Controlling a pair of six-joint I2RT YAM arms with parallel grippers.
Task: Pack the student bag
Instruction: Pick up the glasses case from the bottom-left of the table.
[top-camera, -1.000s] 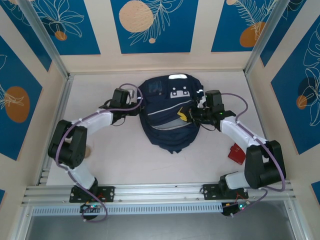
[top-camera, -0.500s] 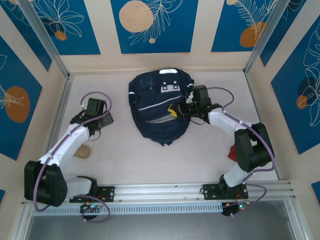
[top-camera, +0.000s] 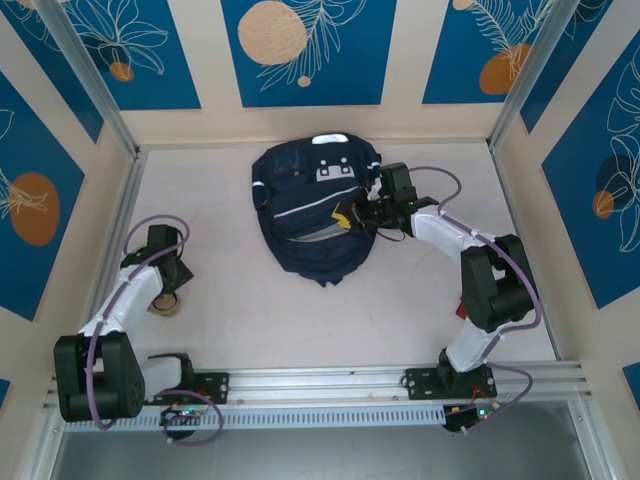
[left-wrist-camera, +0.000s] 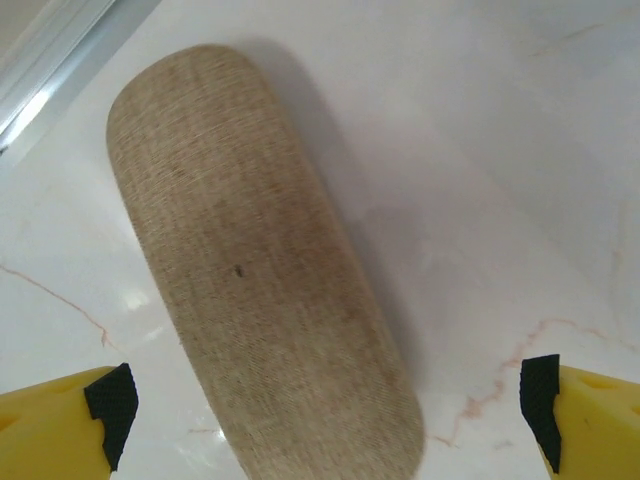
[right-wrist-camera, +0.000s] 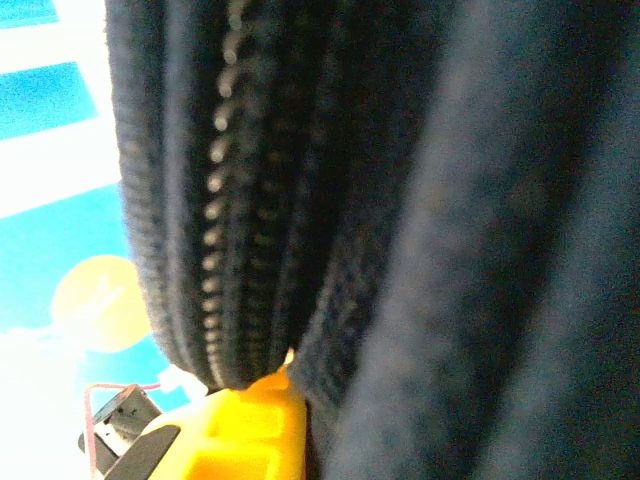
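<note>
Evidently the large dark navy fabric backpack with white stripes (top-camera: 305, 225) lies flat on the pale marbled table (top-camera: 250, 320), upper centre of the overhead frame; the right gripper (top-camera: 350, 216) is clamped tight on the fabric beside the zip at its right edge, probably to hold the mouth up for loading; the left gripper (left-wrist-camera: 325, 405), jaws fully spread and empty, hovers at far left over a tan woven oblong case (left-wrist-camera: 260, 270), fingers either side, seemingly ready to pinch it.

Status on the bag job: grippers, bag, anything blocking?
Left gripper open, over glasses case on table. Right gripper shut on bag edge by zipper. Case not yet in.
</note>
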